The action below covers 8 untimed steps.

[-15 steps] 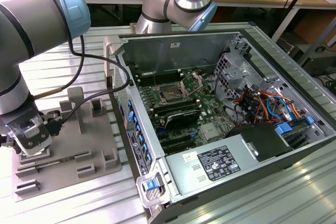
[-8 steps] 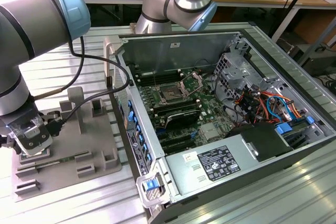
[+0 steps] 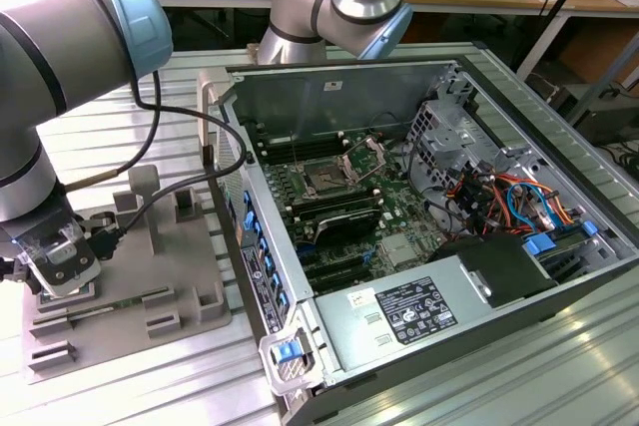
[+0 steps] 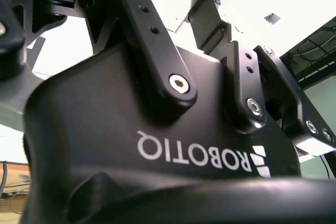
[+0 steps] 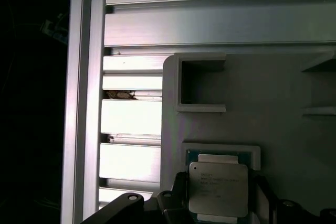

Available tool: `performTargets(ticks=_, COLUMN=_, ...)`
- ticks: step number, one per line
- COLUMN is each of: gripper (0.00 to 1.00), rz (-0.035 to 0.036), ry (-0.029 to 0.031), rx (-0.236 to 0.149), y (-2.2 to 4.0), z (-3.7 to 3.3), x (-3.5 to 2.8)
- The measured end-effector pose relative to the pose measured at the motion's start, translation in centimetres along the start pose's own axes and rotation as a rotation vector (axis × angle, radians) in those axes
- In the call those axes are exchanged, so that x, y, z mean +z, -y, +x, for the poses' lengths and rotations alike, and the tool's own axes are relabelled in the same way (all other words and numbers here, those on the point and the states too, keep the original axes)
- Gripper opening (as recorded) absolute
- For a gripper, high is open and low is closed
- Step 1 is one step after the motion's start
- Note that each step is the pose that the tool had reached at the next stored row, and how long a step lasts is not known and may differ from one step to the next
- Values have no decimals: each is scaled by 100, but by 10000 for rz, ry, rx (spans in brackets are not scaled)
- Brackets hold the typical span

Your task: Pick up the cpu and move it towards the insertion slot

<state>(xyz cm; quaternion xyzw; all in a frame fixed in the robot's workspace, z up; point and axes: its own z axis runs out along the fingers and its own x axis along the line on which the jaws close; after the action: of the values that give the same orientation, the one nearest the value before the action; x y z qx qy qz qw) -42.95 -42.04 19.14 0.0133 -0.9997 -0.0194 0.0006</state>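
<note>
While in its fixture pocket (image 5: 220,148) — cpu (image 5: 218,187) just beneath the tool (image 3: 60,281)

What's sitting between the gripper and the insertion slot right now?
In the exterior view, between the gripper and the insertion slot stand the grey fixture blocks and then the computer case's side wall.

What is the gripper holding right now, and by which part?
It cannot be told. The gripper is down over the cpu, which lies in its pocket on the grey fixture, but a grip on it is not visible.
</note>
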Motion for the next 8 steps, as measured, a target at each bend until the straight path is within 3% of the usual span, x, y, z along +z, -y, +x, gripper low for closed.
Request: performTargets(ticks=8, gripper=59, rz=1, ry=-1, rx=0, y=0, z=0, x=1)
